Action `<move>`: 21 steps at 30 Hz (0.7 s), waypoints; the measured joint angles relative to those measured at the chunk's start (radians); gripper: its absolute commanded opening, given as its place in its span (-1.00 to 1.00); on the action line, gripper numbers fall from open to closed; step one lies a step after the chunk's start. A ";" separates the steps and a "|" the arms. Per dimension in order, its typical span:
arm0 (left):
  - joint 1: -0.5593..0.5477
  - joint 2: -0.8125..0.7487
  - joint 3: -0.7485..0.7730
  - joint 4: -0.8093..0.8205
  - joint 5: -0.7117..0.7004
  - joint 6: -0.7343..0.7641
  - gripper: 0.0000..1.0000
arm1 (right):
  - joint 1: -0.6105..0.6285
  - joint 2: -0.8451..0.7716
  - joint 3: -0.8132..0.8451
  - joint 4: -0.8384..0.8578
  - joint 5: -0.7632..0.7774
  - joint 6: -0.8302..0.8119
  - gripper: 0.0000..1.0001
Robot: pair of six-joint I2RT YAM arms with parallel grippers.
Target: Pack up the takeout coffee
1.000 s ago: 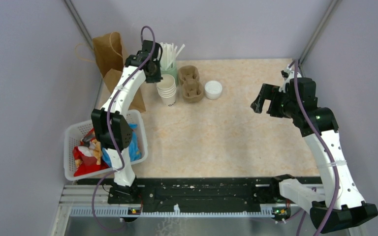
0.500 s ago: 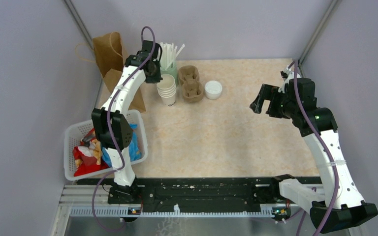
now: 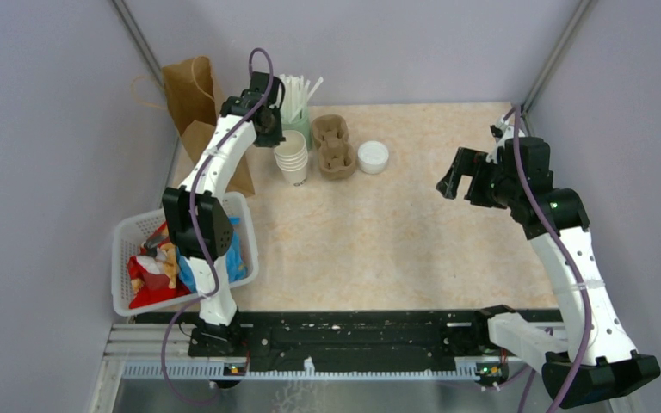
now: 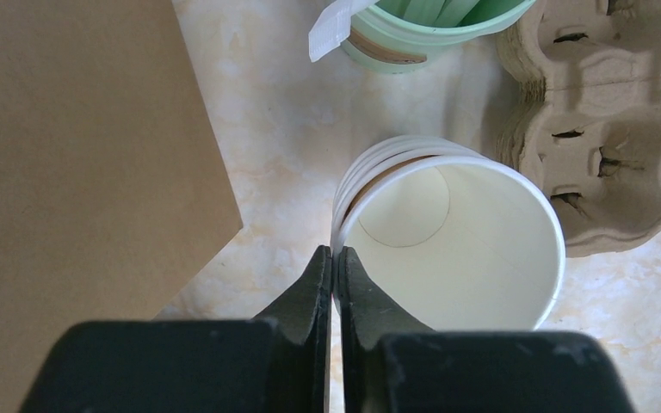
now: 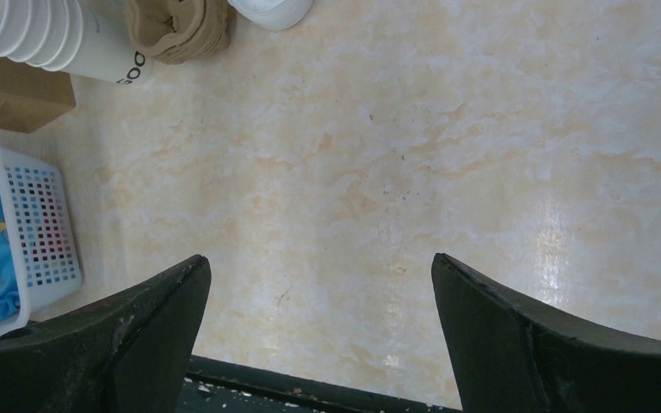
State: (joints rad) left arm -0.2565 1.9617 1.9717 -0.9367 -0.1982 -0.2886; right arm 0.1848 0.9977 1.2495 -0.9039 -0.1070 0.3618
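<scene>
Left wrist: my left gripper (image 4: pixel 334 258) is pinched on the rim of the top paper cup (image 4: pixel 456 241), table's far left. White lid (image 3: pixel 373 157) sits just beside carrier tray (image 3: pixel 334 146). Right gripper (image 5: pixel 318 265) is spread wide, holding nothing.

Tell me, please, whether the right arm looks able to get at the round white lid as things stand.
Probably yes. The right gripper hangs with fingers open over the table, and nothing stands between it and the round white lid; the pulp cup carriers sit on the lid's far side.
</scene>
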 measured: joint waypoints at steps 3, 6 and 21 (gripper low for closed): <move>0.000 0.000 0.008 -0.003 0.000 -0.002 -0.99 | 0.000 0.000 0.000 0.000 0.000 0.000 0.97; 0.000 0.000 0.027 -0.011 0.000 -0.005 -1.00 | 0.000 0.000 0.000 0.000 0.000 0.000 0.97; 0.000 -0.007 0.077 -0.031 -0.001 -0.036 -1.00 | 0.000 -0.003 0.000 -0.003 -0.004 -0.001 0.97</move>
State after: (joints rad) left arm -0.2565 1.9549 2.0483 -0.9676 -0.1989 -0.3244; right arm 0.1848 0.9943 1.2495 -0.9066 -0.1108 0.3611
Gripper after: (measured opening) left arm 0.011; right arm 0.985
